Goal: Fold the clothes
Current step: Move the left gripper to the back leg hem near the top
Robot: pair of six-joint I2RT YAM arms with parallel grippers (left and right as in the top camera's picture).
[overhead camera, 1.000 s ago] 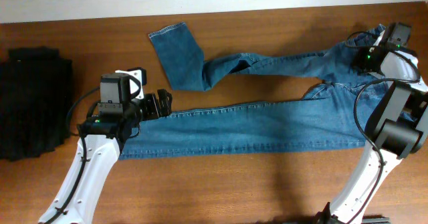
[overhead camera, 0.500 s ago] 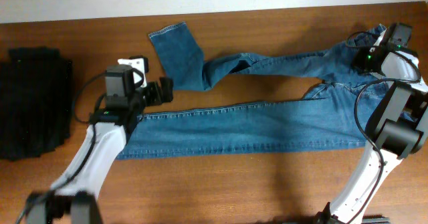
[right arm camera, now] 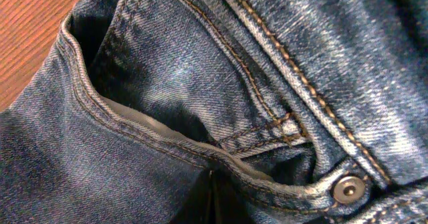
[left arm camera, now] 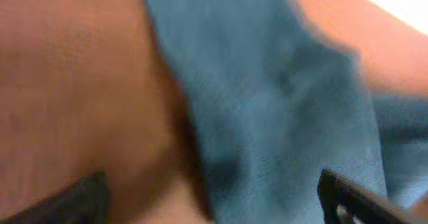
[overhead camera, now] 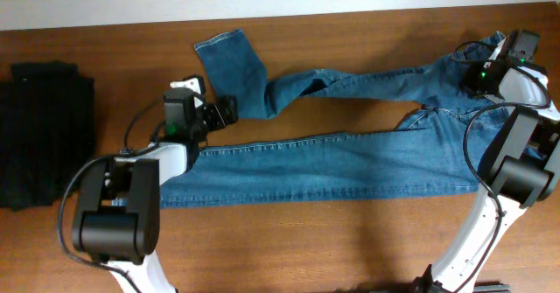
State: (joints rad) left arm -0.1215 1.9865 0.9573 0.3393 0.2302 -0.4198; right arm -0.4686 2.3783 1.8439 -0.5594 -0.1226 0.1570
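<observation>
My left fingers [overhead camera: 226,111] are spread wide with nothing in them. They sit at the near edge of the folded-back leg end. The left wrist view is blurred, showing only blue cloth and bare wood between the two dark tips.

My right fingers [right arm camera: 212,200] are closed tight at the far right end, pinched on the edge of a front pocket, with denim bunched close around them beside a metal button [right arm camera: 348,189].

The jeans [overhead camera: 350,162] are medium-blue denim with tan stitched seams. They lie lengthwise across the wooden bench [overhead camera: 350,249], waist to the right.

The near leg runs straight and flat toward the left, its end by the left arm. The far leg is narrower and rumpled. It kinks midway and doubles back, so its cuff points to the upper left.

A black folded pile [overhead camera: 44,136] rests at the left edge, well apart from the jeans.
</observation>
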